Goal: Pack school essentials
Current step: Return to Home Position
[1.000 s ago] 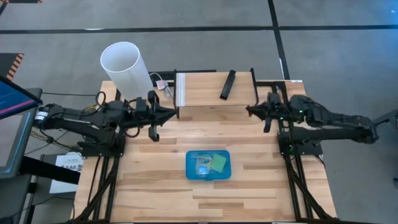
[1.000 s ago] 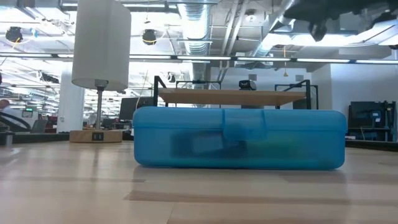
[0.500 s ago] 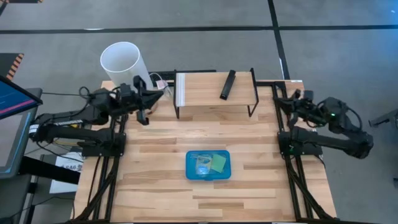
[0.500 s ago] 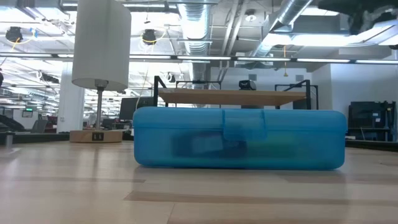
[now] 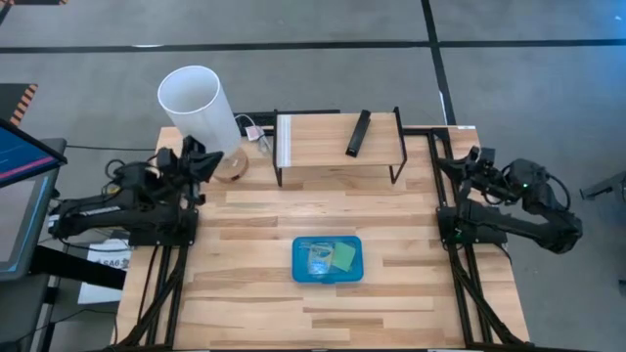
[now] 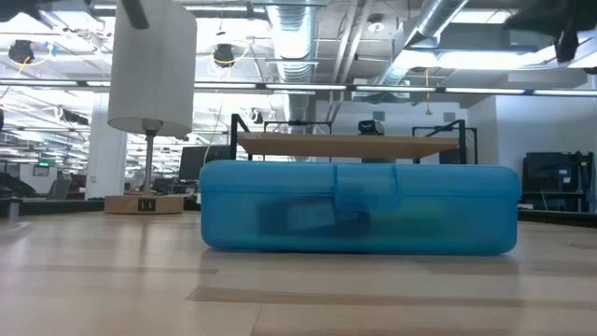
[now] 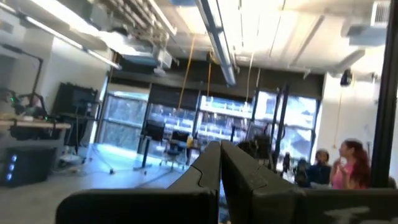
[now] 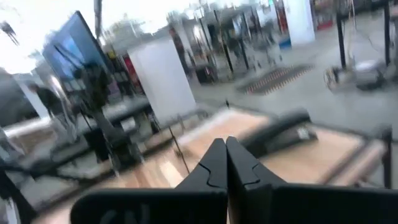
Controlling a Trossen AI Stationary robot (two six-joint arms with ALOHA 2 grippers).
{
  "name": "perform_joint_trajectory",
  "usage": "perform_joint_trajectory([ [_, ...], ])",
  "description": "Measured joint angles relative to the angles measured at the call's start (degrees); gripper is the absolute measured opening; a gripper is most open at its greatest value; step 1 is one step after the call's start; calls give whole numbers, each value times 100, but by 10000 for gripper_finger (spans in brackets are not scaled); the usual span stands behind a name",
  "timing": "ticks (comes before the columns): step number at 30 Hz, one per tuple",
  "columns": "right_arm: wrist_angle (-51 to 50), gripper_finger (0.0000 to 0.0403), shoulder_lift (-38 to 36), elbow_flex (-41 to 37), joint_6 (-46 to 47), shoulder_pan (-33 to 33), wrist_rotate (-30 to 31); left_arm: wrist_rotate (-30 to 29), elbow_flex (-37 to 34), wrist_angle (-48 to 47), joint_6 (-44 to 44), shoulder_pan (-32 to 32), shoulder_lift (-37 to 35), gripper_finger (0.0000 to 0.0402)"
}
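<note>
A blue translucent case lies flat on the wooden table near its middle, lid closed. Through the lid I see school essentials, among them a green pad; the others are too dim to name. My left gripper hangs shut over the table's left edge, by the white cylinder; its wrist view shows the fingers together, pointing into the room. My right gripper hangs shut over the right edge, fingers together, facing the shelf. Neither touches anything.
A tall white cylinder stands at the far left corner. A raised wooden shelf on black legs spans the far edge and carries a slim black bar. Bare table surrounds the case. A monitor stands off the left side.
Both arms have drawn back from the shelf's front corners to their own sides. My left gripper went toward the table's left edge, my right toward the right edge, both staying shut. The blue case has not moved.
</note>
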Motion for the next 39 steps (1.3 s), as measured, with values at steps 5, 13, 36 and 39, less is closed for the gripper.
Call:
perform_joint_trajectory([
  [5, -250, 1, -5, -209, 125, 2, -13, -32, -518, -16, -43, 1, -833, 0],
  [13, 317, 2, 18, -983, -4, 11, -284, 355, -1535, -102, -673, -4, -1593, 0],
  [36, 87, 31, 52, -1339, 1768, 51, 616, 598, -2011, -378, 1183, -9, -1694, 0],
  [39, -277, 30, 109, -1339, 1463, 11, 729, 652, -2011, -596, 1203, -9, -1694, 0],
])
